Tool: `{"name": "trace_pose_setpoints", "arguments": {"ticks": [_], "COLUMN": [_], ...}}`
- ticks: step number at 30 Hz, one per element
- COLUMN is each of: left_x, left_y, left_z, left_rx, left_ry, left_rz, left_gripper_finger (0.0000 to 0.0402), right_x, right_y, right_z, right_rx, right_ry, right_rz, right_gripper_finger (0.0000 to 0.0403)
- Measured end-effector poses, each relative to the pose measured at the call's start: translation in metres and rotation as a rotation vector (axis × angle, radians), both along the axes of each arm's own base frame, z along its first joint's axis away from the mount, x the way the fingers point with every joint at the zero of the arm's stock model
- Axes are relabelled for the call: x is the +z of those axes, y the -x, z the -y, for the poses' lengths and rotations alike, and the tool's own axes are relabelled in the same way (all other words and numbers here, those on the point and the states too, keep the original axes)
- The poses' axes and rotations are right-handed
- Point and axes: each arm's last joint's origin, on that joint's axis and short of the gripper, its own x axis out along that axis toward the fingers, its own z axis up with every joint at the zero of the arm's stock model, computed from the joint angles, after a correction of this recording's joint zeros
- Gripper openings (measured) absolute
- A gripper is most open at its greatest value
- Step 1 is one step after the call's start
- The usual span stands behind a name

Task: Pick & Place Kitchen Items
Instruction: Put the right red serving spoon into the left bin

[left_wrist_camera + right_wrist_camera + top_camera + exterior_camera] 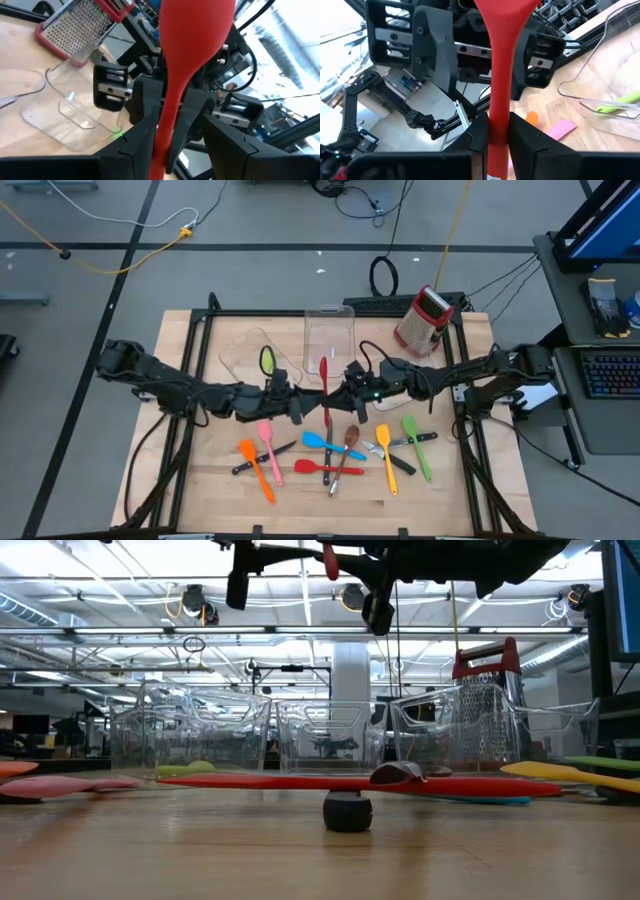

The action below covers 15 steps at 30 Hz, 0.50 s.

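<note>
**Red spoon between two grippers**

Red long-handled plastic spoon (324,385) hangs in the air over the table's middle, lengthwise toward the clear plastic bin (329,332) — apparently a hand-over. The right gripper (496,131) has its fingers clamped on the handle; the left gripper (166,134), still part open, has yet to pinch it. Below lie the other utensils: orange spatula (256,470), pink spatula (269,448), green spatula (417,444), yellow spatula (386,456). A red-topped metal box grater (424,320) stands beside the bin, off the likely path.

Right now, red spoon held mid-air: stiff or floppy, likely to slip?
Probably stiff: the red spoon looks straight between left gripper and right gripper. Likely light, being slim. Its smooth narrow handle might pivot or slip in one gripper.
</note>
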Motion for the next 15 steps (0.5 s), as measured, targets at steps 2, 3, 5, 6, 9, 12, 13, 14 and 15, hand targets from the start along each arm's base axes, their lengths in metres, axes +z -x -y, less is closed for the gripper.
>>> {"name": "trace_pose_setpoints", "arguments": {"ticks": [2,3,5,6,9,12,13,14,15], "left_x": [-0.003,-0.003,-0.003,-0.004,-0.006,-0.007,-0.008,-0.009,-0.009], "left_y": [0.000,-0.001,-0.001,-0.002,-0.003,-0.005,-0.006,-0.006,-0.006], "left_z": [0.000,-0.001,-0.004,-0.005,-0.009,-0.012,-0.013,-0.014,-0.016], "left_rx": [0.005,0.008,0.018,0.024,0.029,0.017,0.012,0.007,0.011], "left_ry": [-0.005,-0.005,0.004,0.005,0.004,0.006,0.005,0.005,0.006], "left_rz": [-0.021,-0.021,-0.020,-0.025,-0.034,-0.038,-0.044,-0.047,-0.046], "left_gripper_finger": [0.0172,0.0172,0.0172,0.0172,0.0172,0.0172,0.0172,0.0172,0.0172], "right_x": [0.000,0.000,0.000,0.000,0.000,0.000,-0.001,0.000,-0.001], "right_y": [0.000,0.000,0.000,0.000,0.000,0.000,0.000,0.000,0.000], "right_z": [0.000,0.000,0.000,0.000,0.001,0.001,0.001,0.001,0.001], "right_rx": [-0.002,-0.002,-0.003,-0.004,-0.021,-0.052,-0.054,-0.054,-0.055], "right_ry": [-0.006,-0.007,-0.010,-0.019,-0.033,-0.030,-0.031,-0.032,-0.035], "right_rz": [-0.003,-0.003,-0.003,-0.006,-0.013,-0.012,-0.013,-0.013,-0.014], "right_gripper_finger": [0.0038,0.0038,0.0038,0.0038,0.0038,0.0038,0.0038,0.0038,0.0038]}}
